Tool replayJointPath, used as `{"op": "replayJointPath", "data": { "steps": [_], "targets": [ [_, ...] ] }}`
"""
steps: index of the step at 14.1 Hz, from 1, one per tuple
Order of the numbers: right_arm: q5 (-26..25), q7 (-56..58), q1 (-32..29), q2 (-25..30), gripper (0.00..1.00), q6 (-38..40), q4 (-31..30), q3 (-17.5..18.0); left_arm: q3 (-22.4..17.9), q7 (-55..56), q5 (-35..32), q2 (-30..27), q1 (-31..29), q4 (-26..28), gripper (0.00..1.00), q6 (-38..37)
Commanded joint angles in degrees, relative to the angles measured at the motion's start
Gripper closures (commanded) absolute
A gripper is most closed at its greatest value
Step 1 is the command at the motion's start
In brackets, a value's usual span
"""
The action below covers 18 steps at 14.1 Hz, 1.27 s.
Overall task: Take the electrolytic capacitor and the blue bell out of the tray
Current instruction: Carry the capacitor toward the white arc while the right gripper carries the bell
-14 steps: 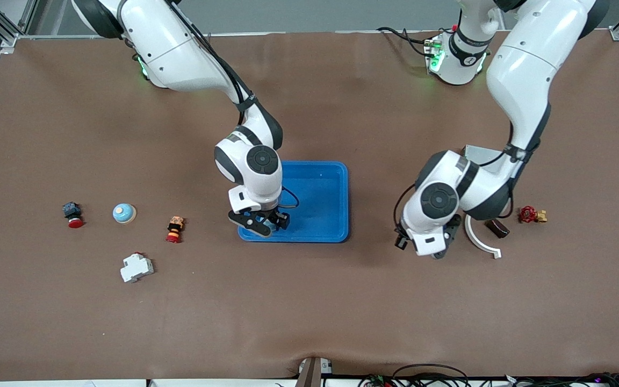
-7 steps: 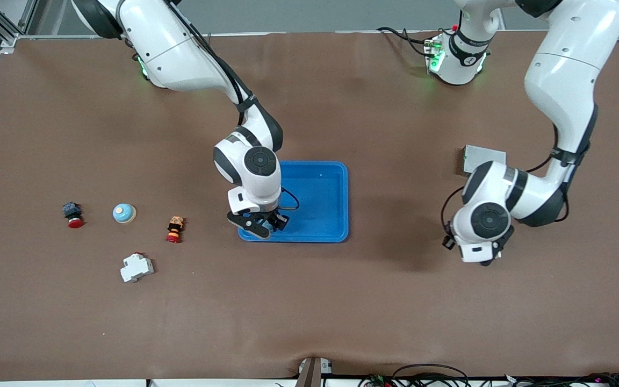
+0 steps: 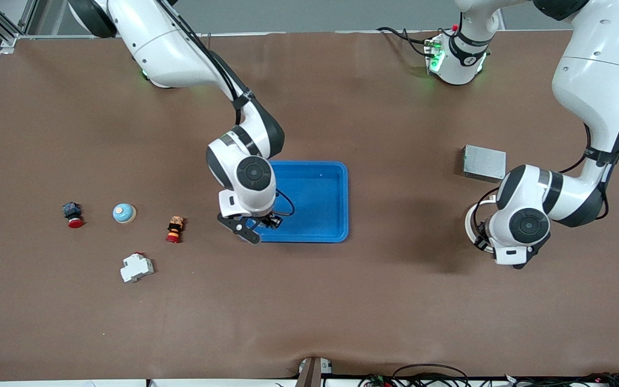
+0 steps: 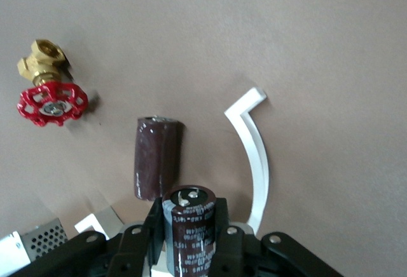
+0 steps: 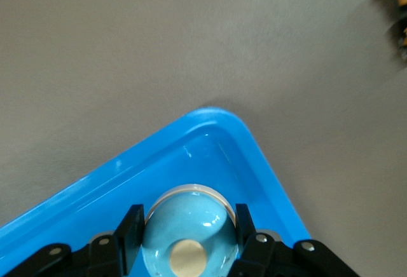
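Fingers of left gripper point(image 4: 189, 251) clamp capacitor point(image 4: 189, 229); right gripper point(image 5: 184, 248) fingers clamp bell point(image 5: 186, 239) over blue tray point(image 5: 254, 162).

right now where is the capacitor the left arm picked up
It is clamped in the left claw, the capacitor hanging over the white curved piece and a second capacitor at the left arm's end of the table.

My right hand point(image 5: 184, 242) over tray point(image 3: 331, 193) corner toward right arm's end, bell point(image 5: 186, 239) between fingers. Tray mid-desk point(image 3: 309, 301). Second bell point(image 3: 124, 213), two buttons point(image 3: 73, 214) point(image 3: 175, 229), breaker point(image 3: 136, 267) toward right arm's end. My left hand point(image 4: 187, 239) grips capacitor point(image 4: 189, 226) over second capacitor point(image 4: 156, 157), beside curved strip point(image 4: 254, 156), valve point(image 4: 51, 93). Metal box point(image 3: 484, 162) nearby.
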<state>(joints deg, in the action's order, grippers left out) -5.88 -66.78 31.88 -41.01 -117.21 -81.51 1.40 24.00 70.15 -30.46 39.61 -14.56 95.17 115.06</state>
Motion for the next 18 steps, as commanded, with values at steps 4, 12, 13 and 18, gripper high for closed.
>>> {"op": "replayJointPath", "data": {
  "steps": [4,12,13,18],
  "targets": [
    [2.01,28.67,-11.73,11.38,1.00,12.62,1.35,0.98,1.13,-3.17,-0.31,-2.17,-2.40,1.78,1.00,0.34],
    [0.61,63.67,-29.22,13.42,1.00,12.12,0.04,0.89,1.22,-8.27,-1.00,-2.08,-0.82,1.69,1.00,-0.80],
    [0.17,67.62,-31.25,13.33,1.00,9.14,-1.97,0.89,1.31,-8.62,-1.09,-1.73,-1.00,1.25,1.00,-0.72],
    [0.34,88.81,-42.41,8.51,1.00,-6.07,-6.38,0.98,1.22,-10.03,-1.09,-1.73,-1.26,1.51,1.00,-0.72]
  ]
}}
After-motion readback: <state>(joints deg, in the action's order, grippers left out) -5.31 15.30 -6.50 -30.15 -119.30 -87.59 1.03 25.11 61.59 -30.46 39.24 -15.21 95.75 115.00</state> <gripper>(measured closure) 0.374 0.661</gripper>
